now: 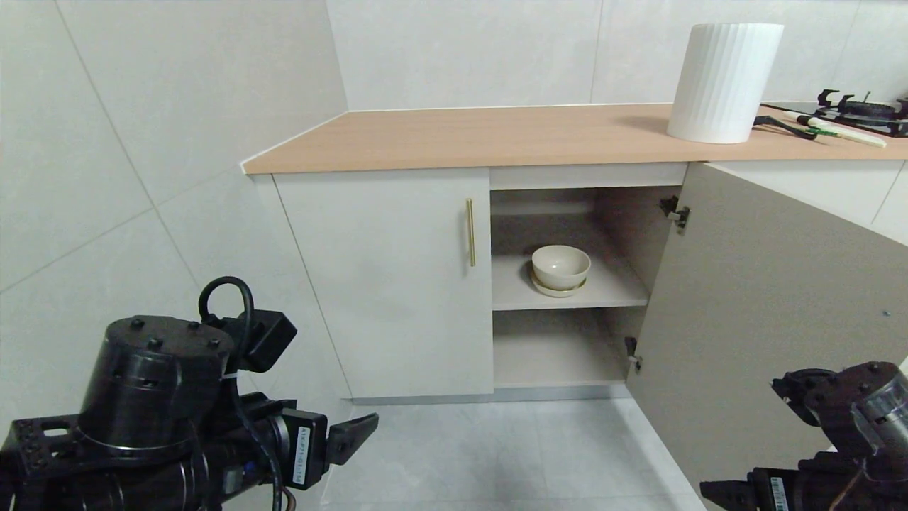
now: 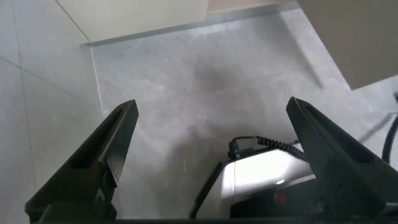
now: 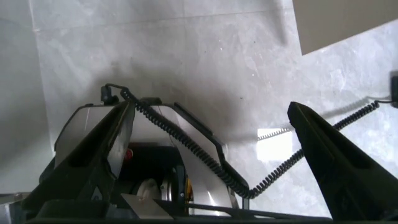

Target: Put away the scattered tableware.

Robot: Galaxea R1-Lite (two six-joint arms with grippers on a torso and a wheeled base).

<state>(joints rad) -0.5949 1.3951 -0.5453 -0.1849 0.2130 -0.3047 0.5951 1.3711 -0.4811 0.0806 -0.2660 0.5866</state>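
Tiled kitchen walls back a wooden countertop (image 1: 461,138); below it the cabinet door (image 1: 766,305) hangs open, and the bowl (image 1: 560,266) sits on its plate (image 1: 557,289) on the middle shelf (image 1: 610,287). The left gripper (image 2: 211,106) and right gripper (image 3: 210,107) hang low over the floor, jaws wide (nothing held). Shutting the door looks like the step left: push near its free edge, slowly.

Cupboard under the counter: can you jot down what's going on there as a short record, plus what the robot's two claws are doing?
Right door: swung open
Left door: shut
Upper shelf: bowl sitting on a plate
Countertop: white ribbed container
Left gripper: open, above the floor
Right gripper: open, above the floor
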